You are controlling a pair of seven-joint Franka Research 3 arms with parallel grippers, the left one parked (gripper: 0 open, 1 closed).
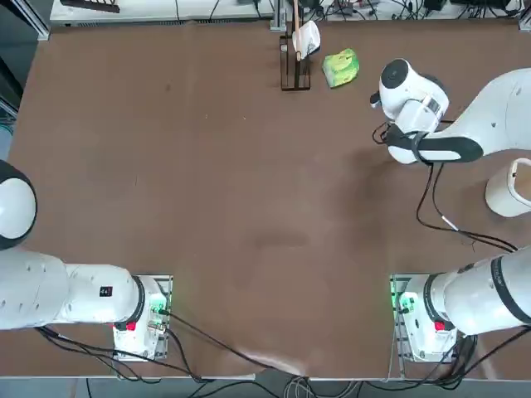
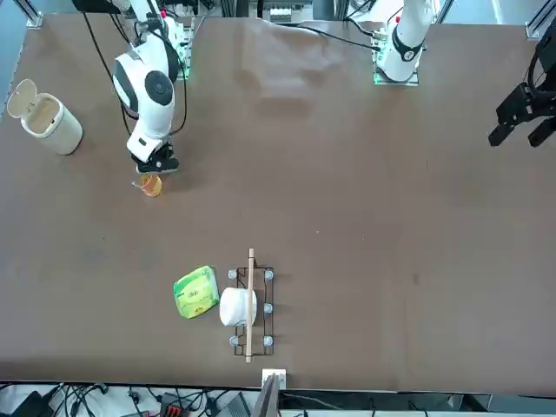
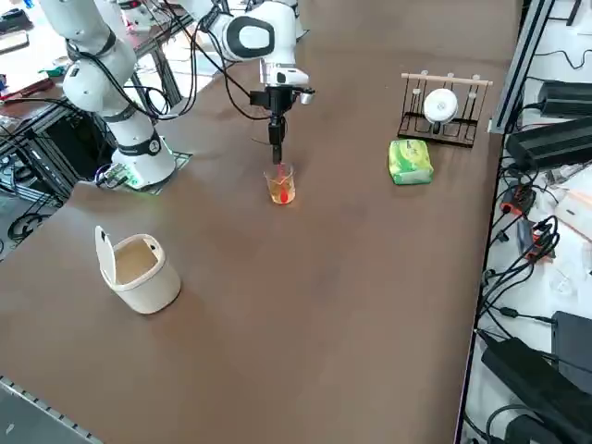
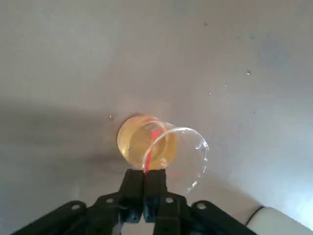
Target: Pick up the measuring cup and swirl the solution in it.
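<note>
"Right side view: what has the right gripper got hold of?"

"The top of a red stirrer standing in the measuring cup. Its two fingers are pinched together on the stirrer, with the cup directly below the tips."

"So the grasp is done?"

"I'd judge so. Whether the base is clear of the table, I can't tell."

"And the solution?"

"Amber, lying in the bottom of the cup, just beyond the fingertips in the wrist view. I see no clear sign of swirling. A lift, if needed, and the swirl itself seem to be what's left, so I'd call this the early part."

"How is the arm posed?"

"Reaching out from its base, wrist above the cup, the gripper pointing down. The white bin is well off to the gripper's right; the green-and-white packet is ahead of it and to its left."

"Any worry?"

"Such a thin stirrer held at its top could pivot between the fingers. I'd start with gentle circles."
</note>
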